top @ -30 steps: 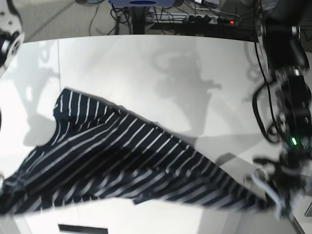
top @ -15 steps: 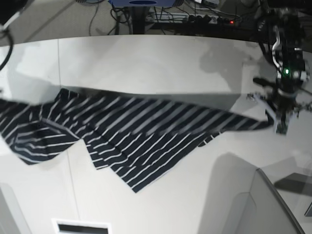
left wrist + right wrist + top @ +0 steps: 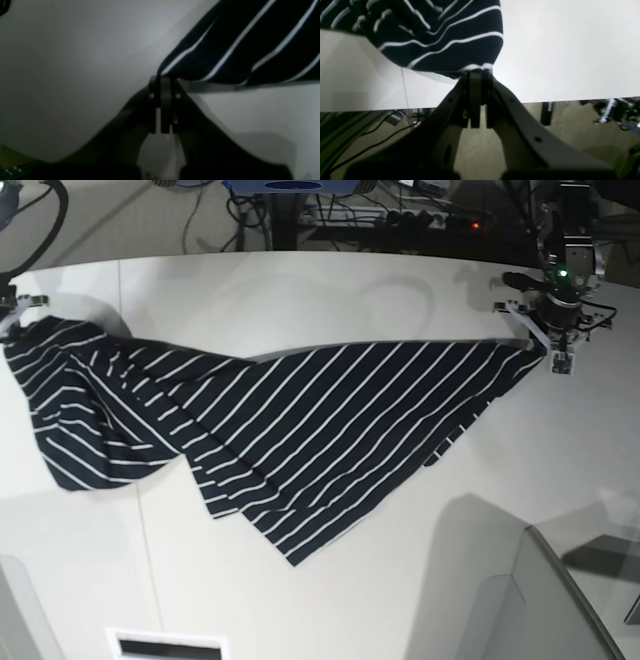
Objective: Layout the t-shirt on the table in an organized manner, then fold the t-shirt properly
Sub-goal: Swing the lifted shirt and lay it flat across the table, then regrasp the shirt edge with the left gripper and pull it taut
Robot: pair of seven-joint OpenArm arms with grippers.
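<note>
left hand point(image 3: 163, 82): dark jaws pressed together, clamped on 1 pointed corner of the t-shirt point(image 3: 300, 440) at the worktop's point(image 3: 300, 290) far edge.
right hand point(image 3: 477, 75): grey tapered jaws closed on a white-striped hem corner; in the base view only its edge shows at the far left.
t-shirt: soft dark navy fabric, thin white diagonal stripes, held slack between the 2 hands along its upper edge, the rest draped in folds on the worktop, sagging to a point toward the near side.
worktop: smooth, off-white, curved edge, 1 thin dark seam point(image 3: 122, 300).
</note>
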